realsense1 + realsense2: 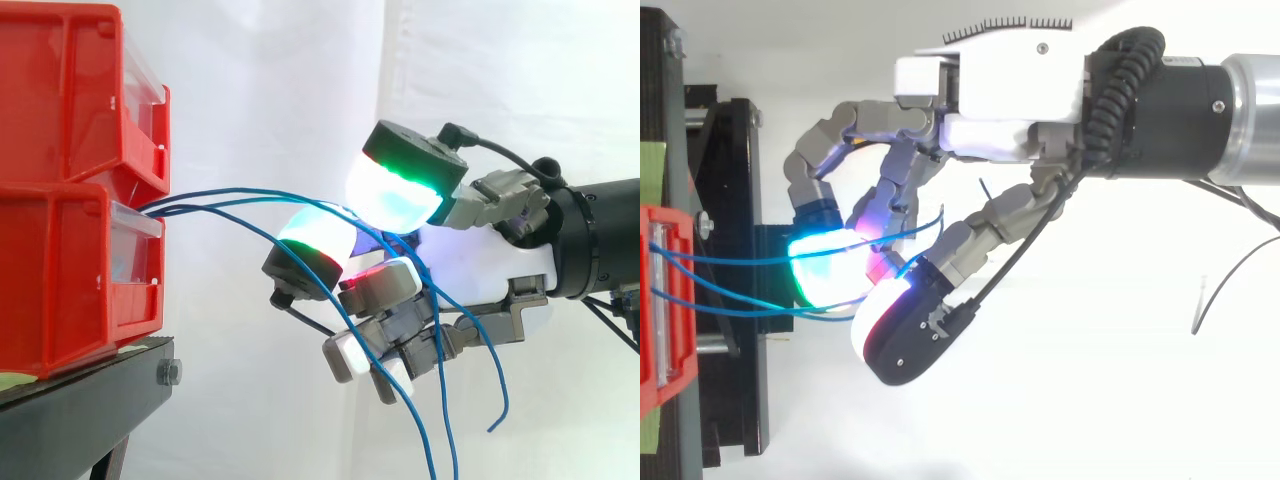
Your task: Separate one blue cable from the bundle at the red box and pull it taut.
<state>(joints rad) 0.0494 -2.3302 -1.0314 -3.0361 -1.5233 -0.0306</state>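
Observation:
Two red bins are stacked at the left, an upper one over a lower one, seen from above as a red edge. Three thin blue cables come out between the bins and run right to my hand. My hand's fingers are curled. Two glowing green-cyan fingertips close together on one blue cable, which arcs gently from the bin to the pinch. The other cables sag under the hand, and their loose ends hang down.
The bins stand on a black stand at the left, with a white curtain behind. The arm comes in from the right. A thin dark wire lies at the right of the top view.

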